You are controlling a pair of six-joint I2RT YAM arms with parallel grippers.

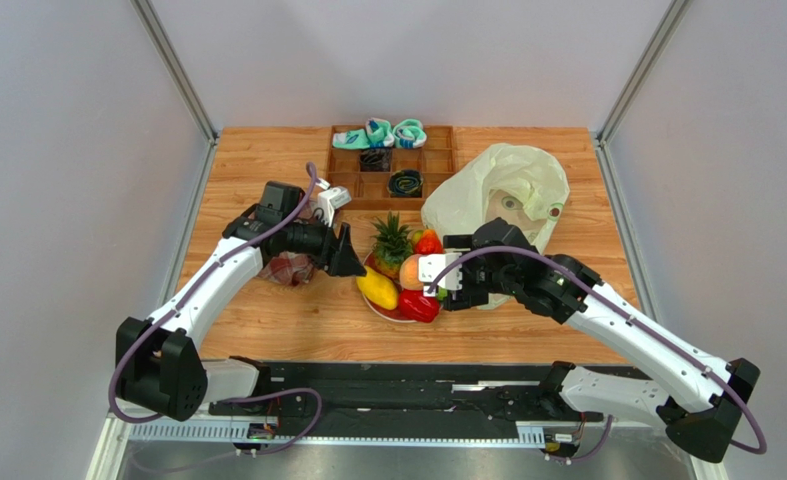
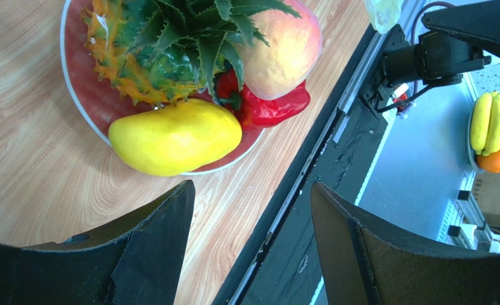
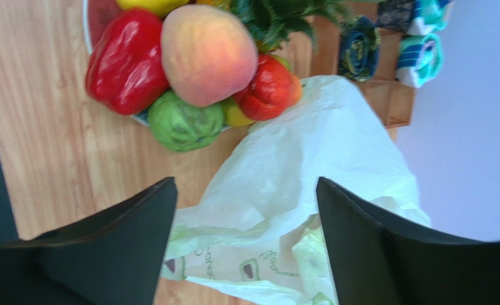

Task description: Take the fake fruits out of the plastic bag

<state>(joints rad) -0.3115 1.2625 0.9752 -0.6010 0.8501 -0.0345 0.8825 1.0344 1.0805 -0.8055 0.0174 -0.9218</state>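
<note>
Hanging with its jaws wide apart and nothing between them, the right gripper (image 3: 246, 190) hovers over the near edge of the plastic bag (image 3: 309, 146), which lies slack below and beyond it. Beside its fingers, the fake fruits (image 1: 404, 272) are heaped on a plate (image 2: 81, 101): peach (image 3: 208, 54), red bell pepper (image 3: 125, 60), green round piece (image 3: 183, 124), pineapple (image 2: 150, 57) and mango (image 2: 176, 136). The task seems nearly finished; whether the bag hides more, I cannot tell. The left gripper (image 2: 252, 190), also open and empty, points at the plate, its arm bent at the elbow.
</note>
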